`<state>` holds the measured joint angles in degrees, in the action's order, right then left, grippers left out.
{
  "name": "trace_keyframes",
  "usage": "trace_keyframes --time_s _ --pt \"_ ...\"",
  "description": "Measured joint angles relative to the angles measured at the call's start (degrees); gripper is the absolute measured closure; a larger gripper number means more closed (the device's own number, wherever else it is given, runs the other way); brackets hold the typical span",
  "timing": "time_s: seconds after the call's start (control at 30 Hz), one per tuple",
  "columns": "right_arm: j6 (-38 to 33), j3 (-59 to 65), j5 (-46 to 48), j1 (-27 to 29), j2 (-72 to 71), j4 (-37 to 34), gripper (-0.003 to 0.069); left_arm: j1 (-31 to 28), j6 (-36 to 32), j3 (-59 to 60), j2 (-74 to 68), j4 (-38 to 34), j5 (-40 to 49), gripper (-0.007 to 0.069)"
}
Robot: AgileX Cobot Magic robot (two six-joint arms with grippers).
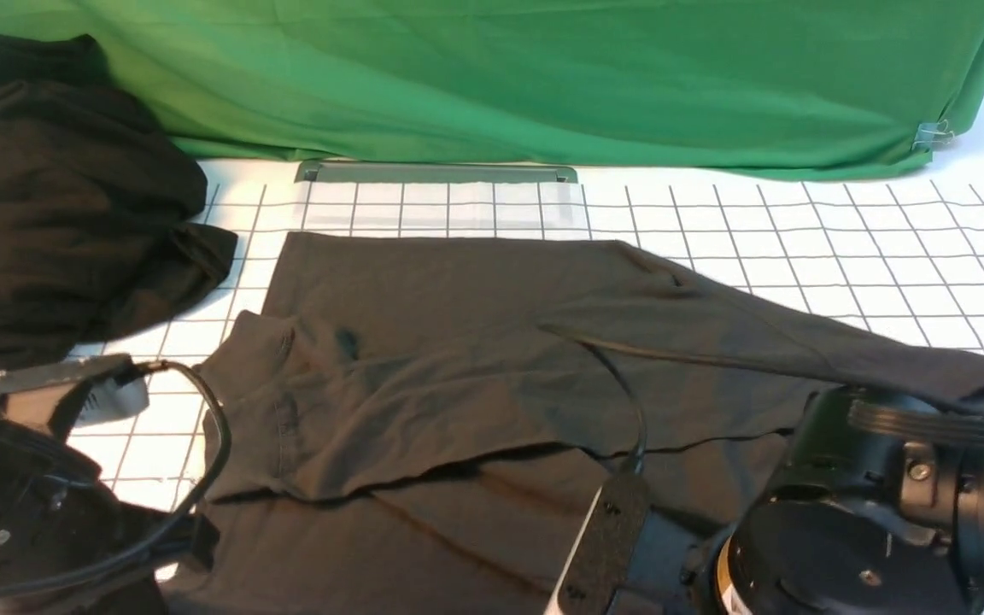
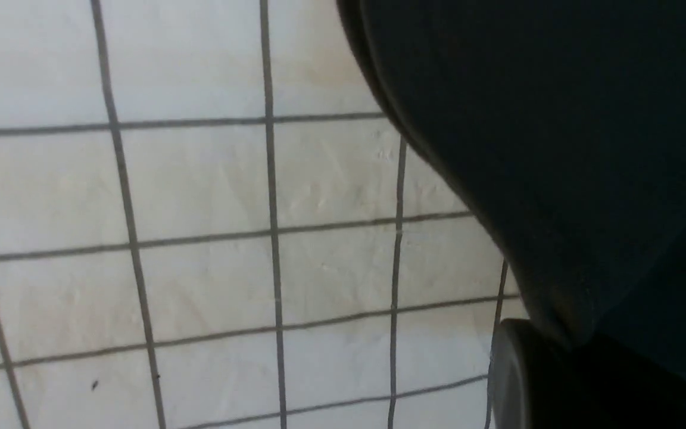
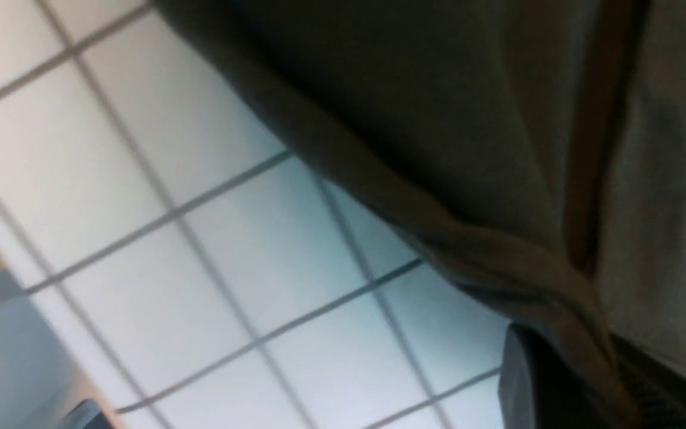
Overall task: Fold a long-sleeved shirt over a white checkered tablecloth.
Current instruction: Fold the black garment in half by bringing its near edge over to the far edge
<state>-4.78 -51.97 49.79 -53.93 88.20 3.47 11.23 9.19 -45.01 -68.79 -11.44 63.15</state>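
1. Since its wrist view shows bunched fabric converging at one grey finger point(image 3: 527, 387), the right gripper point(image 3: 563, 381) reads as clamped on the dark brownish-black soft knit long-sleeved shirt point(image 1: 458, 359).
2. The left gripper point(image 2: 548, 372) is closed too. A shirt edge runs diagonally down into its rounded finger point(image 2: 510, 375), so it is pinching the same long-sleeved shirt.
3. The long-sleeved shirt lies mid-table on the broad white checkered tablecloth point(image 1: 799, 231) ruled with thin dark grey lines, close to the robot. One sleeve stretches out to the right. An upper layer is folded across the body, and its edge crosses the near half.
4. In the way, front view: the black right arm point(image 1: 885, 512) covers the sleeve end and the shirt's near right corner. The black left arm point(image 1: 5, 504) covers the near left corner. Neither gripper's tips show in that view.
5. Around:
   - A shapeless heap of black fabric point(image 1: 56, 196) sits far left on the tablecloth, just beside the shirt's far left corner with a strip of grid between them.
   - A plain green backdrop cloth point(image 1: 543, 77) hangs across the back.
   - A small metal clip point(image 1: 934, 134) sits at the backdrop's right end.
   - A flat grey strip point(image 1: 436, 172) lies at the tablecloth's far edge, just below the backdrop.
   - A black cable loops off each arm, left cable point(image 1: 217, 444) and right cable point(image 1: 633, 410), and the right one crosses over the shirt.
6. Counts: two arms, two grippers, two cables. One each of shirt, heap, tablecloth, backdrop, clip and strip.
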Motion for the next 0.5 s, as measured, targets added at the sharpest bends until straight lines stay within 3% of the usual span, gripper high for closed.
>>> trace_keyframes --time_s 0.13,0.33,0.5 --pt "0.4 -3.8 -0.2 4.4 0.0 0.9 0.0635 -2.1 1.3 -3.9 -1.1 0.2 -2.4 0.0602" --pt "-1.4 -10.7 -5.8 14.8 1.6 1.2 0.0636 -5.6 2.7 -10.7 -7.8 -2.9 -13.3 0.0602" --pt "-1.4 -19.9 -9.8 24.2 9.4 1.2 0.0636 -5.7 2.9 -23.1 -21.5 -4.4 -17.8 0.0602"
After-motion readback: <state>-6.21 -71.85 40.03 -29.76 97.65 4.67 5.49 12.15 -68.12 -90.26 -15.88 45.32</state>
